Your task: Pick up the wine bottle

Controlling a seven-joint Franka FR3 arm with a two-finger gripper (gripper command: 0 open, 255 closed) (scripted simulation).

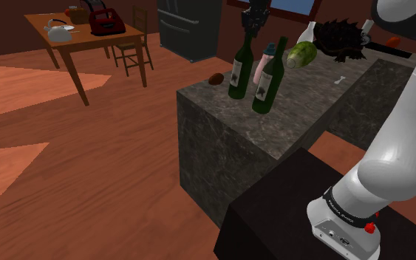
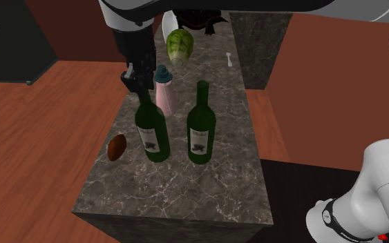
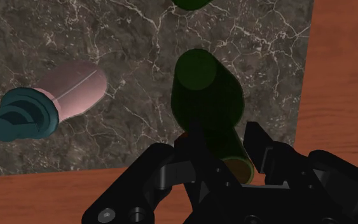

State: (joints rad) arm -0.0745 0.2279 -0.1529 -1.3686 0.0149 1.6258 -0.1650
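Two green wine bottles stand upright on a dark marble counter [image 1: 302,111] [image 2: 186,193] [image 3: 75,38]. My gripper [image 1: 252,31] [image 2: 139,86] [image 3: 225,153] reaches down from above onto the neck of the wine bottle [image 1: 238,74] [image 2: 151,134] [image 3: 203,95] that is nearer the counter's edge. Its fingers [image 3: 257,143] press on either side of the neck, shut on it. That bottle's base still looks to rest on the counter. The second wine bottle [image 1: 267,85] [image 2: 201,134] [image 3: 190,3] stands close beside it, untouched.
A pink bottle with a teal cap [image 1: 264,65] [image 2: 165,93] [image 3: 69,92] stands just behind the held bottle. A brown rounded object [image 1: 215,78] [image 2: 117,146] lies at the counter's edge. A green leafy thing [image 1: 301,53] [image 2: 179,45] and a small white piece [image 1: 339,79] [image 2: 229,60] lie further along.
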